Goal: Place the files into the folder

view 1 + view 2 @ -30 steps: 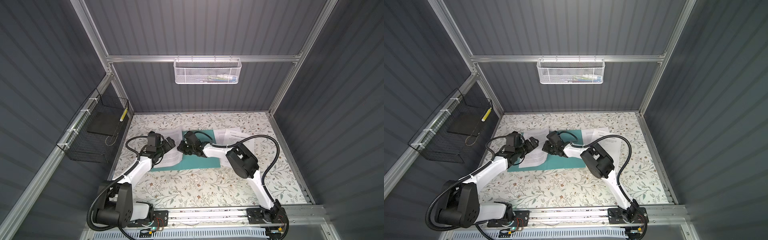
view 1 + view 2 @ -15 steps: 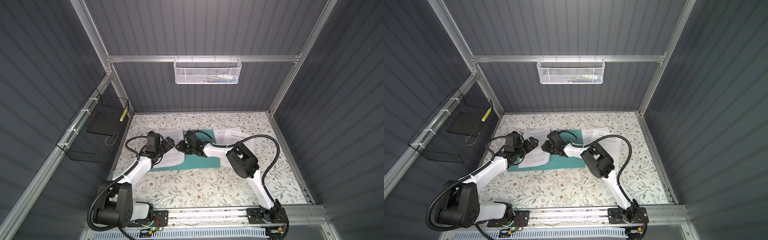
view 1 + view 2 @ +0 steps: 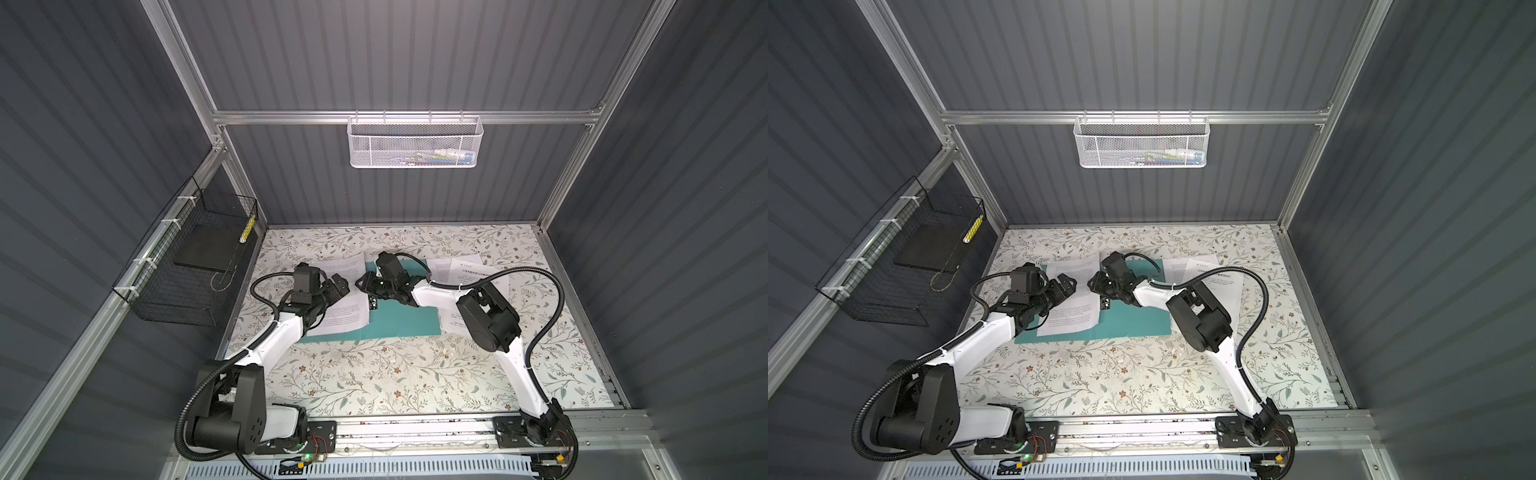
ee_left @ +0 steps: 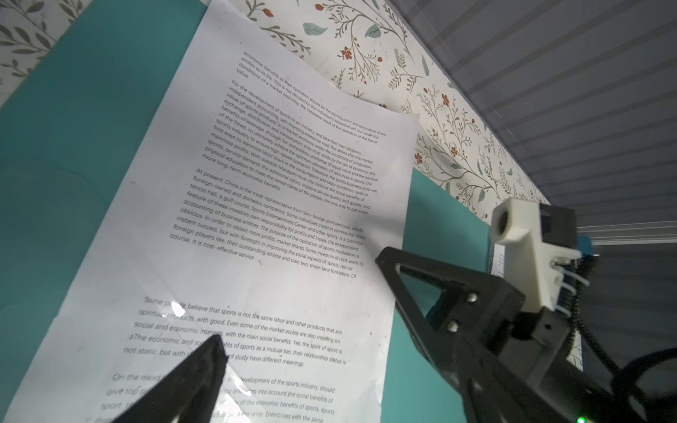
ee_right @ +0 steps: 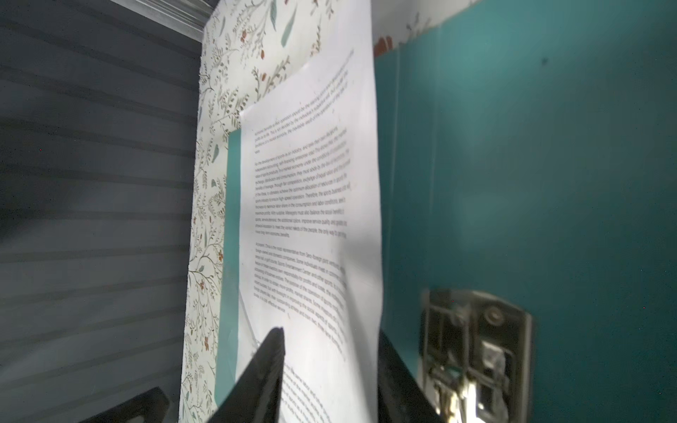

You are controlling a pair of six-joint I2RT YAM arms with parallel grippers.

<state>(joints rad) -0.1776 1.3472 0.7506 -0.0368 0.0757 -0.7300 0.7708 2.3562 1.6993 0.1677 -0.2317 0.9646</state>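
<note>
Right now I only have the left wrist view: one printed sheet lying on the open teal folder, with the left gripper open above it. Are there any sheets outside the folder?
Observer: Yes. In both top views more printed sheets lie on the table to the right of the folder, partly under the right arm.
Operator: Is the right gripper gripping my sheet?
Observer: No. In the right wrist view the right gripper has its jaws apart over that sheet, not clamped on it.
Operator: Does the folder have a clip?
Observer: Yes, a metal clip sits on the inner cover beside the sheet's edge.
</note>
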